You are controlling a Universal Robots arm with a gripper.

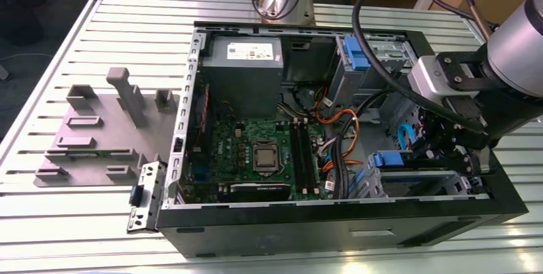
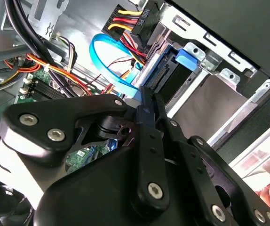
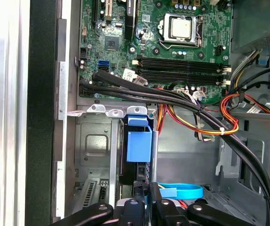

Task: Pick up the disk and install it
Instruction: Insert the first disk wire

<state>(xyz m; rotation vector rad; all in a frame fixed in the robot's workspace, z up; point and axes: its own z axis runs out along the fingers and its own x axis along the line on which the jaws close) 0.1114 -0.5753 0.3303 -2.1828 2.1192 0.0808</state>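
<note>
The disk [image 3: 138,146] sits on edge in a metal drive bay at the case's front corner, its blue carrier bracket facing out. In the second wrist view the disk's connector edge [image 2: 162,77] and its blue tab [image 2: 189,56] show in the bay's mouth. In the exterior view the disk [image 1: 388,158] lies at the case's lower right. My gripper [image 2: 146,96] is shut with nothing between its fingers, its tips right at the disk's outer edge. The gripper [image 3: 144,187] points along the bay, and the gripper [image 1: 443,150] hangs inside the case's right side.
A blue data cable [image 2: 109,61] and red-yellow power wires [image 3: 229,125] loop close to the bay. The motherboard [image 1: 254,153] covers part of the case floor; the grey power supply [image 1: 241,64] is at the back. Another blue carrier [image 1: 355,54] stands in the upper bay. A grey fixture [image 1: 102,128] lies on the slatted table.
</note>
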